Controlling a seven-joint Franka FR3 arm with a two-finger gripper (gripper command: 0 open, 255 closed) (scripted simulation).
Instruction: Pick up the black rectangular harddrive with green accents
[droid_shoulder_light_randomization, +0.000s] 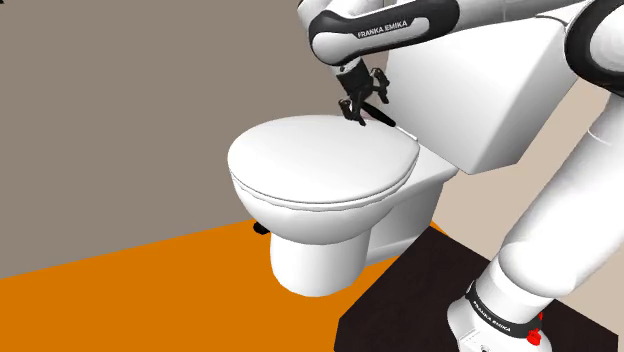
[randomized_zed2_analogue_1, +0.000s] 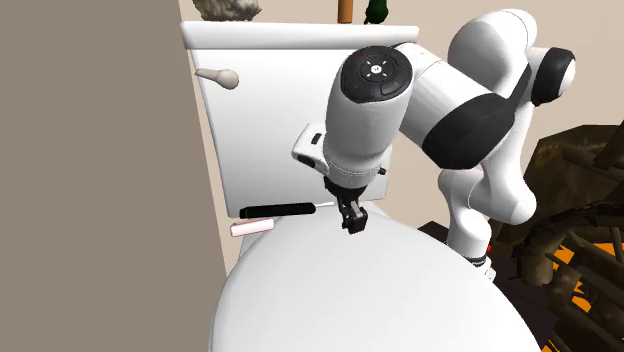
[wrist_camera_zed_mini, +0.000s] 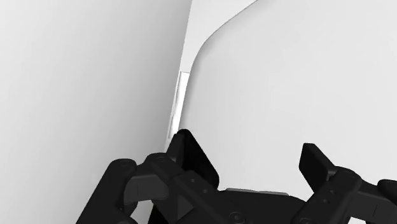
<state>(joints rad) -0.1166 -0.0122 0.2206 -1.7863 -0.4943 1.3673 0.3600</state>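
The harddrive (randomized_zed2_analogue_1: 278, 210) is a thin black slab lying at the back of the closed toilet lid (randomized_zed2_analogue_1: 370, 290), against the foot of the tank; a little dark green shows at one end. In the shoulder view the harddrive (droid_shoulder_light_randomization: 383, 118) pokes out as a dark strip just behind the gripper (droid_shoulder_light_randomization: 352, 112). My gripper (randomized_zed2_analogue_1: 353, 220) hangs just above the lid's rear edge, at the slab's end nearer the arm. In the wrist view the gripper (wrist_camera_zed_mini: 254, 162) is open: its black fingers (wrist_camera_zed_mini: 191, 156) stand apart, with bare white lid between them.
The white tank (randomized_zed2_analogue_1: 270, 110) with its flush lever (randomized_zed2_analogue_1: 218, 76) rises right behind the gripper. A small pale pink bar (randomized_zed2_analogue_1: 251, 228) lies on the lid beside the harddrive. Objects stand on the tank top (randomized_zed2_analogue_1: 230, 8). A grey wall (droid_shoulder_light_randomization: 120, 100) flanks the toilet; orange floor (droid_shoulder_light_randomization: 150, 300) lies below.
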